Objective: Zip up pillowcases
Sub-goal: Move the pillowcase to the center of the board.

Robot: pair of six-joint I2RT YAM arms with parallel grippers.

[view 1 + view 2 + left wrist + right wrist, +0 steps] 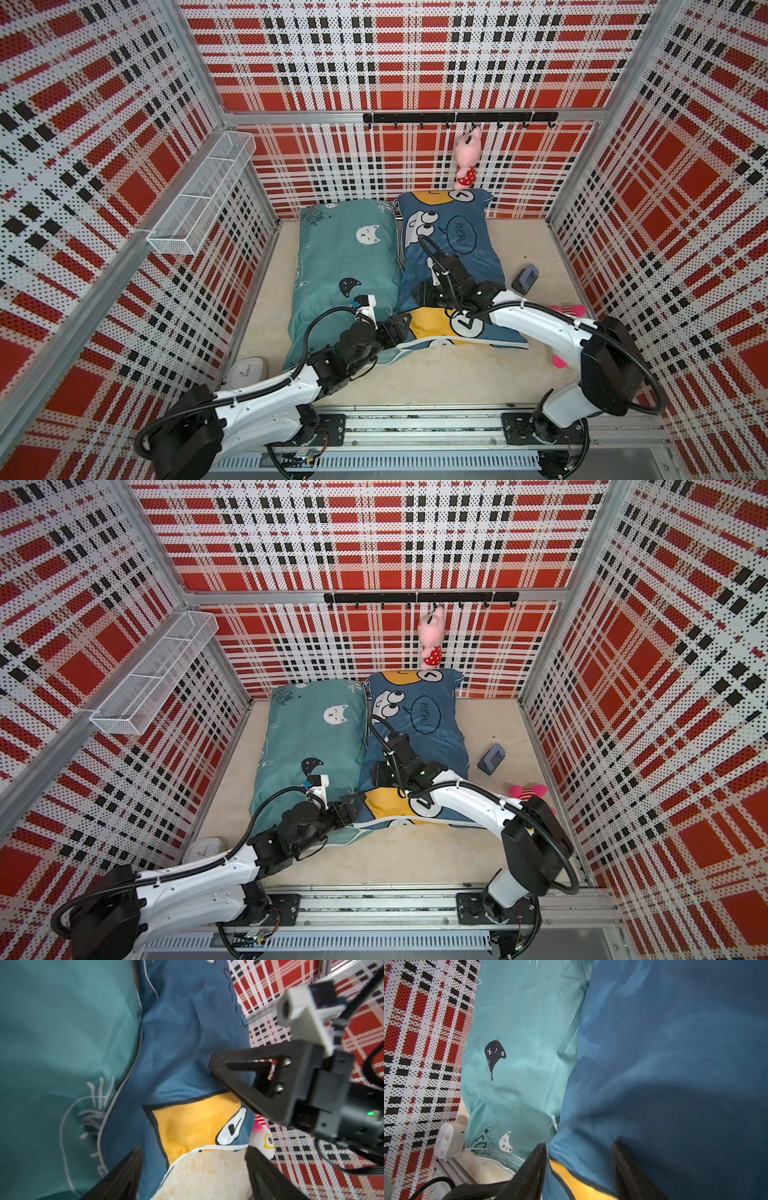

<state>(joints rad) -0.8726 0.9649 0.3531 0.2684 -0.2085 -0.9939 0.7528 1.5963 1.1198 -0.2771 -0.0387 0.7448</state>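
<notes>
The left gripper (193, 1152) is standing wide open and holding nothing. In its gap, the white-piped near corner of the blue pillowcase (455, 253) and some bare beige tabletop (436, 374) are showing. The right gripper (578, 1145) is at the left long edge of that same pillowcase, toward its near end. Its jaws are partly spread with a swell of blue fabric between them, and whether it is pinching the cloth cannot be told. The blue pillowcase, printed with yellow patches, googly eyes and clock circles, is lying stuffed and rumpled, its far end reaching the back wall (415, 166). The teal pillowcase (345, 257), printed with cat faces, is lying just beside it on the left, touching along the long edge.
</notes>
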